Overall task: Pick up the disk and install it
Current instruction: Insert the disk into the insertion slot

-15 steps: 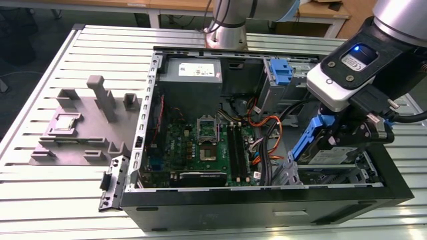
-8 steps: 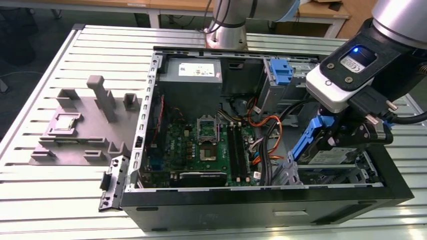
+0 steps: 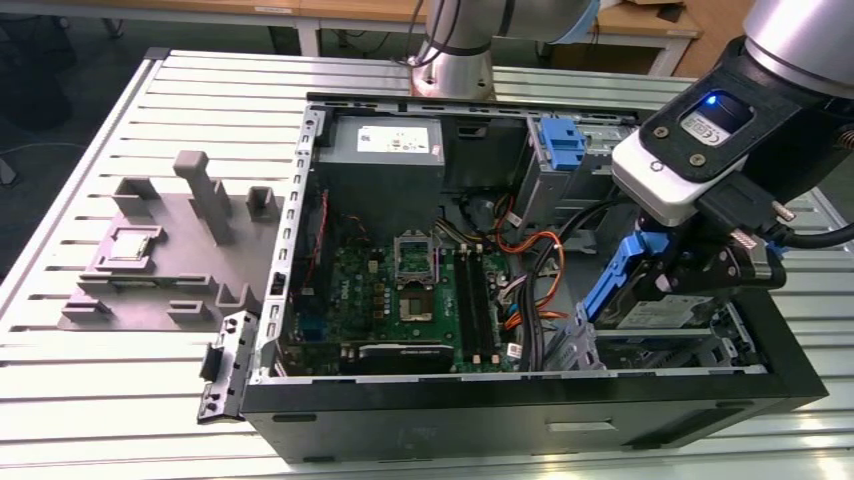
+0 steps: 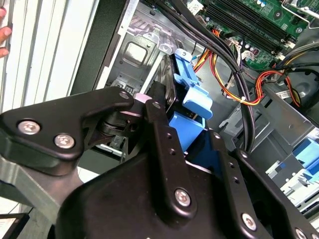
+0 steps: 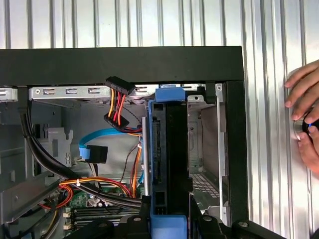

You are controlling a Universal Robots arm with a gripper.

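The pincer (image 3: 691,272) is clamped on the disk (image 3: 657,312), gripping its blue bracket (image 5: 167,94) from both sides. The disk hangs just below it, inside the computer case (image 3: 534,420), over the drive cage (image 5: 204,181). It stands on edge, its long axis running straight out from the pincer.

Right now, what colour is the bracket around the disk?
Blue; the bracket shows best in the first wrist view.
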